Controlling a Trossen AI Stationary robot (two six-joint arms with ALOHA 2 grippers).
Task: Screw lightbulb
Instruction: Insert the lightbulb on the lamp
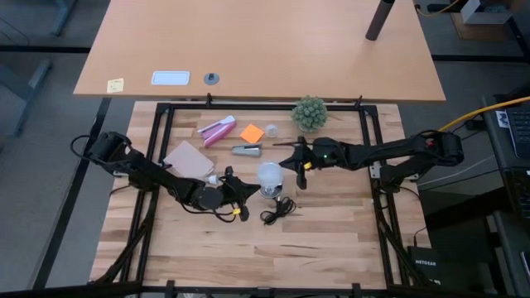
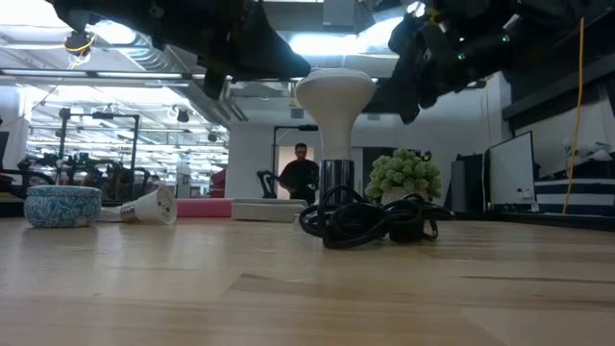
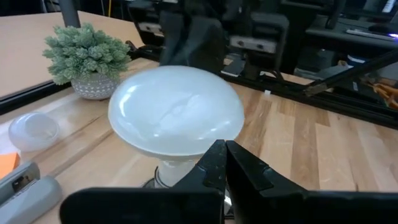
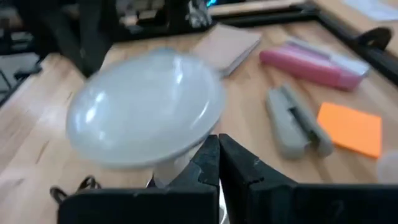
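Observation:
The white frosted lightbulb [image 1: 269, 175] stands upright, dome up, with its base in the shiny metal socket [image 2: 336, 178]. The socket rests on the table amid its coiled black cord [image 2: 370, 221]. My left gripper [image 1: 248, 189] is shut, close to the bulb on its left-near side. In the left wrist view its tips [image 3: 225, 163] show in front of the bulb's neck. My right gripper [image 1: 300, 175] is shut, close to the bulb's right side. Its tips [image 4: 217, 155] also show before the neck under the dome [image 4: 146, 115]. My left gripper is shut beside the bulb below its dome [image 3: 177, 118]; I cannot tell whether it touches the bulb. My right gripper is shut beside the bulb on the opposite side; I cannot tell whether it touches it either.
Behind the bulb lie a grey stapler [image 1: 246, 150], an orange note pad [image 1: 252, 132], a pink oblong item [image 1: 217, 130] and a brown pad [image 1: 189, 159]. A green plant ball [image 1: 309, 112] stands near the far edge, just right of the bulb. A person [image 2: 301, 173] stands in the room beyond.

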